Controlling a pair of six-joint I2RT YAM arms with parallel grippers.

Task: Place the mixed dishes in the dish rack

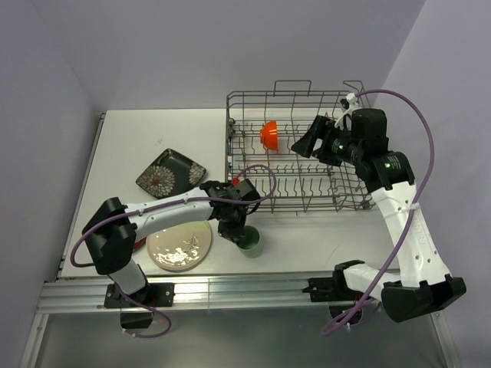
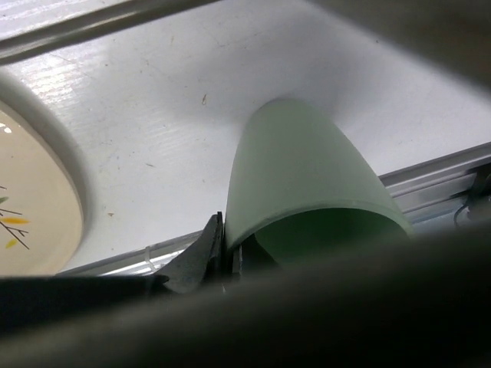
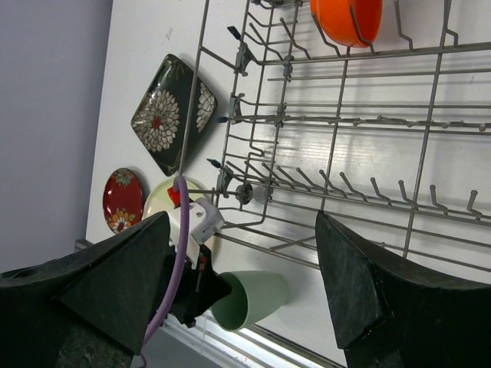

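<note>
Plainly the white worktop [image 1: 153,138] carries everything, with the dish rack [image 1: 307,184] filling its far right part. That rack looks like the main hazard. Its front rail and upright tines stand between the pale green cup [image 1: 250,241] and any slot, so a low carry would likely knock the cup on wire. The left arm's purple cable [image 1: 265,170], looped over the rack's near corner, could also snag a tine.

The left pincer [image 1: 232,230] is clenched on the cup's rim, seemingly one finger inside and one outside. So thin a grip may let the cup swing or slip. The cup is just in front of the rack, beside the cream leaf-sprig plate [image 1: 180,247]; I cannot tell whether its base is clear of the worktop. The right pincer [image 3: 242,230] hangs released and empty over the rack, near the small orange bowl [image 1: 268,134] already inside.

The rack is a thin grey wire grid. The cream plate is round and glossy, and the black floral plate [image 1: 170,173] is square with upturned corners. The red flowered plate [image 3: 123,201] is small and round. The cup is smooth and tapered; the bowl is shiny.
</note>
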